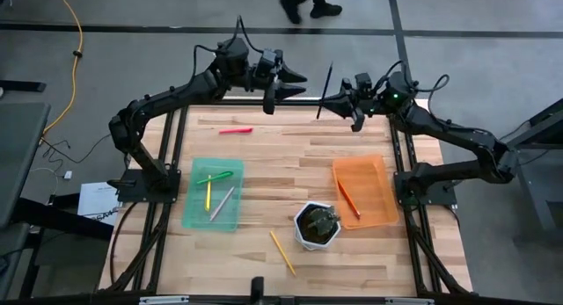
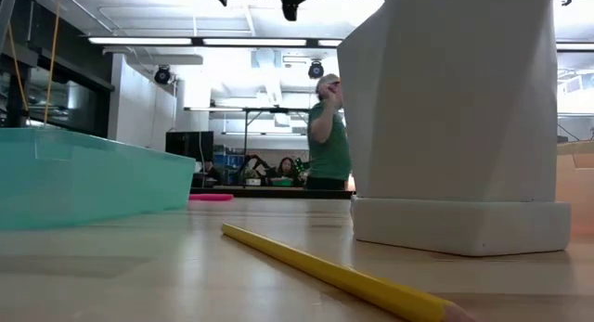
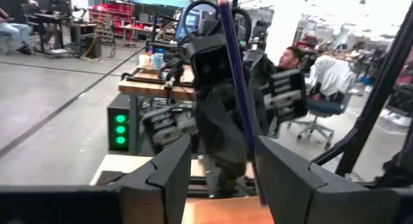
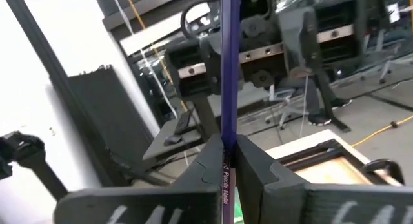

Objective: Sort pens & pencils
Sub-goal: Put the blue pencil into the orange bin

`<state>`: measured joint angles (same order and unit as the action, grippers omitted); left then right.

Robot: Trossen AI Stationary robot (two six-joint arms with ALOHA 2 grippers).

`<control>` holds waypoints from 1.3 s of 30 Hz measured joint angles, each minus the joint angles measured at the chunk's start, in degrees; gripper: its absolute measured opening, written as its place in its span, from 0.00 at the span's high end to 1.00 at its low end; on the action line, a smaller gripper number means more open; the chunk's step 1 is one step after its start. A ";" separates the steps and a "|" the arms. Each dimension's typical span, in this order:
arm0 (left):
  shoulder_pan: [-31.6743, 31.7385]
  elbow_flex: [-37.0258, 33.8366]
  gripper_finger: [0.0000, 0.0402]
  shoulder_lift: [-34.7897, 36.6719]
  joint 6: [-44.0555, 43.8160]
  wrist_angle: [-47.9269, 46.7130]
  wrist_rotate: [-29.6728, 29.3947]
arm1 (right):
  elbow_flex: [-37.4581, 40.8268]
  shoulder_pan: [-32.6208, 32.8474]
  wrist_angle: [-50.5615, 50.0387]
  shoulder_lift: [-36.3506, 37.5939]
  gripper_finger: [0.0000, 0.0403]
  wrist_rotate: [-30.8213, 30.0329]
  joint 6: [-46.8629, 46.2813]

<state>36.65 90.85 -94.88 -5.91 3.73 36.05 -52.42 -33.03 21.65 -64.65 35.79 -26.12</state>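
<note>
My right gripper (image 1: 339,101) is raised over the table's far edge, shut on a thin dark purple stick (image 1: 326,87); pen or pencil, I cannot tell. My left gripper (image 1: 297,83) hangs open just to its left, fingers pointing at the stick (image 3: 235,88) without touching it. A green, a yellow and a silver-grey pen lie in the green tray (image 1: 189,219). One orange pencil (image 1: 348,199) lies in the orange tray (image 1: 387,186). A pink pen (image 1: 236,130) lies flat on the far part of the table. A yellow pencil (image 1: 282,252) lies near the near edge. My right gripper pinches the dark purple stick near its lower end (image 4: 227,161) between its two fingers, which lie across it. The stick is lifted clear of the table and stands nearly upright, most of its length (image 4: 229,69) rising above the fingers.
A white pot (image 1: 317,224) with a plant stands between the two trays, close to the yellow pencil (image 2: 343,276). Bare wood lies in the table's middle. A person (image 2: 327,136) stands in the room beyond the far edge.
</note>
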 joint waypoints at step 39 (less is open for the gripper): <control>6.83 0.00 0.65 10.90 19.11 -27.61 19.45 | -0.02 -9.36 -36.84 19.04 0.99 1.20 1.09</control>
<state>43.48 90.85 -83.99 13.20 -23.89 55.50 -52.45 -42.39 -15.19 -45.61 36.99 -25.03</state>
